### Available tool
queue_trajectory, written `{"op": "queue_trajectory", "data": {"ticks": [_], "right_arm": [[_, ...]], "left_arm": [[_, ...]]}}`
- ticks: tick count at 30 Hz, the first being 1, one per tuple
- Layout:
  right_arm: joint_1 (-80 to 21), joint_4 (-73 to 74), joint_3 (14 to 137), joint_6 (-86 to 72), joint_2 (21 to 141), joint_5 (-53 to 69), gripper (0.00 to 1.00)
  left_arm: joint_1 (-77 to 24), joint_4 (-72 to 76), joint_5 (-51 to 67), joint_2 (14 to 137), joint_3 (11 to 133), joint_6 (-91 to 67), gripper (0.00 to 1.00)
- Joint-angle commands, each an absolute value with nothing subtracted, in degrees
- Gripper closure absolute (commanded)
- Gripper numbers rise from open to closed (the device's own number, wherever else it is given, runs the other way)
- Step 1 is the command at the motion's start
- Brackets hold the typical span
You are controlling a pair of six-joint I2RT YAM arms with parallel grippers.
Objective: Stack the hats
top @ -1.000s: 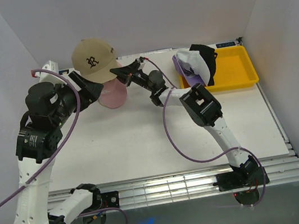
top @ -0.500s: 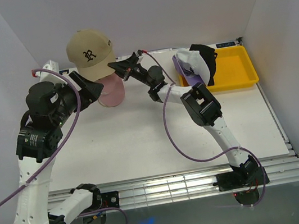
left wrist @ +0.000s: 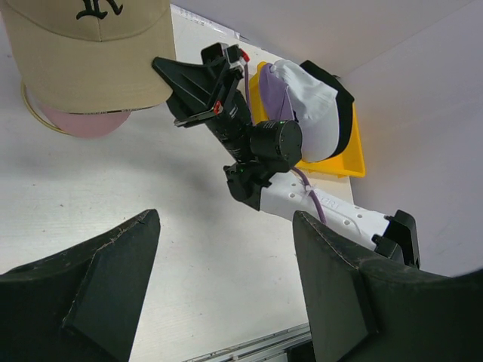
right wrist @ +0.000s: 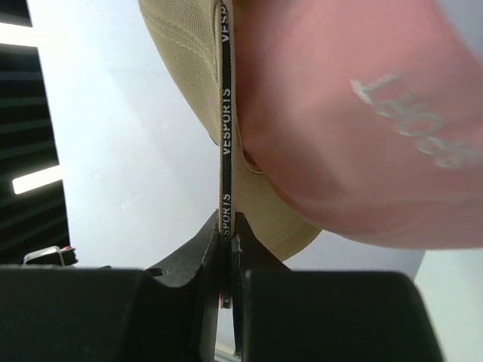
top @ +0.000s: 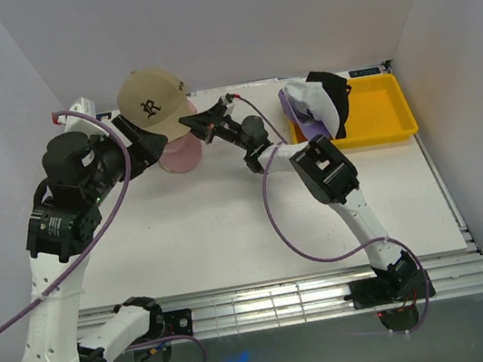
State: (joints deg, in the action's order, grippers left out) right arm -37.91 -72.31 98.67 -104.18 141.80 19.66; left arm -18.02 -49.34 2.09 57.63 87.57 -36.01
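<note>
— Where now, the tan cap?
— Hanging over the pink cap at the far side of the bench, partly hiding it from above. Lower than half a second ago, back near the height of a second ago.
— Touching yet?
— Cannot tell from above. Very close in the right wrist view, with the tan rim right alongside the pink crown.
— Held how?
— Pinched at the rim's edge by the right fingers, clamped tight on the band. Left fingers spread wide, gripping nothing, parked just beside the pair.
— Meaning for the stack?
— Probably a re-aim: up, then down again for a better seat. Not let go yet, so second layer unfinished.
— And the rest?
— Waiting at the yellow tray: white cap, black cap, purple cap, bunched together, well apart from the stack.
</note>
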Motion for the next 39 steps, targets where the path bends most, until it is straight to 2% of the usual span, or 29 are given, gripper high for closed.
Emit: {"op": "queue_trajectory", "data": {"ticks": [1, 18, 39], "right_arm": [[-38.14, -80.16, 95.64, -101.78, 136.59, 19.25, 0.92], [-39.02, -89.73, 83.33, -96.86, 136.23, 15.39, 0.92], [-39.11, -93.43, 76.64, -99.58, 141.85, 12.66, 0.92]], "left_arm": [[-18.19, -49.31, 1.84, 56.95, 87.28, -35.51, 0.18], [-18.19, -49.57, 1.58, 56.86, 86.75, -35.07, 0.18], [-18.19, -49.48, 1.49, 58.71, 86.4, -34.89, 0.18]]}}
